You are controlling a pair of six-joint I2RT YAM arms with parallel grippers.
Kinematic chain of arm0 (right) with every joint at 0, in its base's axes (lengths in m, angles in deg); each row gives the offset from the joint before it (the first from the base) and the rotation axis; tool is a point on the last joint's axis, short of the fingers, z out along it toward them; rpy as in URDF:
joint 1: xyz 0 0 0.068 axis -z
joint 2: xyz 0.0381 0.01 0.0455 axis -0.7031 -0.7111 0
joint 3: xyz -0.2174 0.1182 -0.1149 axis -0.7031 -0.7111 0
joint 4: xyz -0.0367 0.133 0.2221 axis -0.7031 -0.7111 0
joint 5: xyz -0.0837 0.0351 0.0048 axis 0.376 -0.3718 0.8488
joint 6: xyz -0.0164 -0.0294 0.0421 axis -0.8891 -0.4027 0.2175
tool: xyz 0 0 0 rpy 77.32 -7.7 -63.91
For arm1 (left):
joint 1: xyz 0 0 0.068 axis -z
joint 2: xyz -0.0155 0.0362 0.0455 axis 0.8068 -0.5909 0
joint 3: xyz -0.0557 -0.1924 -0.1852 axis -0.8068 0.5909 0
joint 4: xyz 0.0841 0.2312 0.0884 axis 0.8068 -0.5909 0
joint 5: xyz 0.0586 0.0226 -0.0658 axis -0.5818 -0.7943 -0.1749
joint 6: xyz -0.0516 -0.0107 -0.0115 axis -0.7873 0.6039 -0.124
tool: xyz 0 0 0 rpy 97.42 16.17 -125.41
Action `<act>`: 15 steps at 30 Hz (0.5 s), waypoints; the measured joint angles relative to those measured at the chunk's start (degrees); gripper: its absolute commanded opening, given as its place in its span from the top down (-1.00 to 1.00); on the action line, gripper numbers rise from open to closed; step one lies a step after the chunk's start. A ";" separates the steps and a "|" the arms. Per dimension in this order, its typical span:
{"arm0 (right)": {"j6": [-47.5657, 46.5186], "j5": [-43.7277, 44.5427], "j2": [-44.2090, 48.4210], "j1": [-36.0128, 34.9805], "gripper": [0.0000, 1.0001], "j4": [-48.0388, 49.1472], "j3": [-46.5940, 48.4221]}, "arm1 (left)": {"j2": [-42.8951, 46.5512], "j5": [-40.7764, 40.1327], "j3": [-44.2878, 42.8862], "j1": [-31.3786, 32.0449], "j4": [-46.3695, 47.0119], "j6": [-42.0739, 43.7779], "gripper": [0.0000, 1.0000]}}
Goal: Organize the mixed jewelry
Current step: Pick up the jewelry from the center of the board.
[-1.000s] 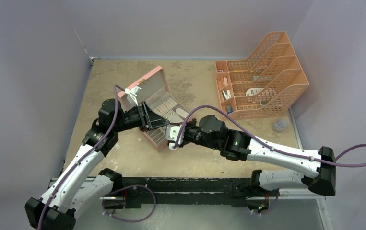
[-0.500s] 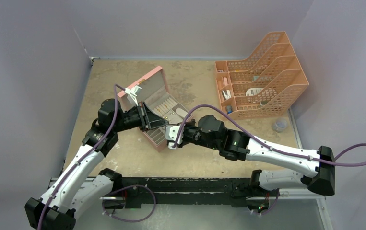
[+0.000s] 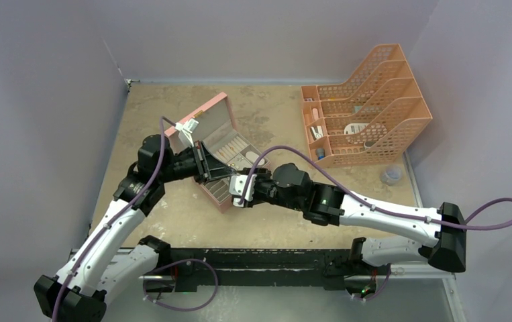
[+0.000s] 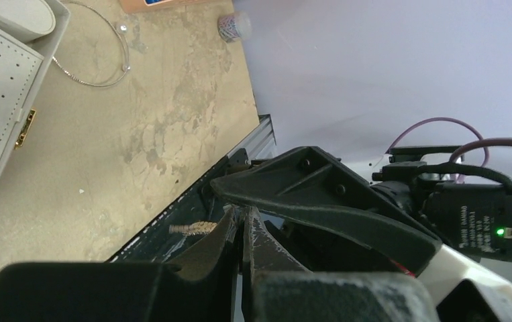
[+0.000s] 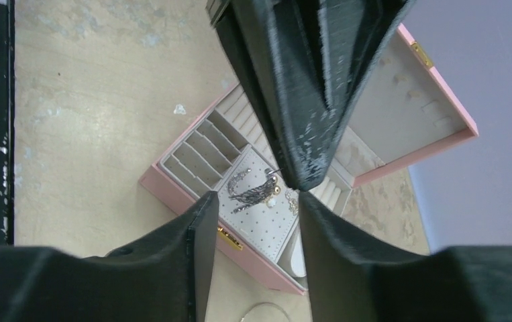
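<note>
Left hand (image 4: 241, 231) is found clenched on a short chain-like piece (image 4: 191, 229), which protrudes sideways from the closed fingertips. It is held over the pink box (image 5: 162, 188), judged so that the piece can be lowered into a compartment. Right hand (image 5: 253, 201) is found released, fingers spread and grasping nothing, poised near the box's front wall. It is judged to have just handed the piece to the left hand. Inside the box, on the perforated pad (image 5: 266, 225), a silvery chain (image 5: 251, 193) and small gold rings (image 5: 276, 190) are noted. A wire hoop (image 4: 98, 85) is recorded on the tabletop (image 4: 159, 134), just outside the box.
</note>
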 measured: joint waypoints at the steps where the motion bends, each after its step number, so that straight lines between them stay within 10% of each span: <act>1: 0.28 -0.02 0.00 0.00 -0.22 0.26 -0.52 | -0.15 -0.15 -0.28 0.00 -0.39 -0.13 1.00; 15: 3.02 4.07 8.37 -0.02 -0.05 25.97 -19.82 | -3.30 -6.01 -1.66 -0.02 -6.62 -12.46 1.00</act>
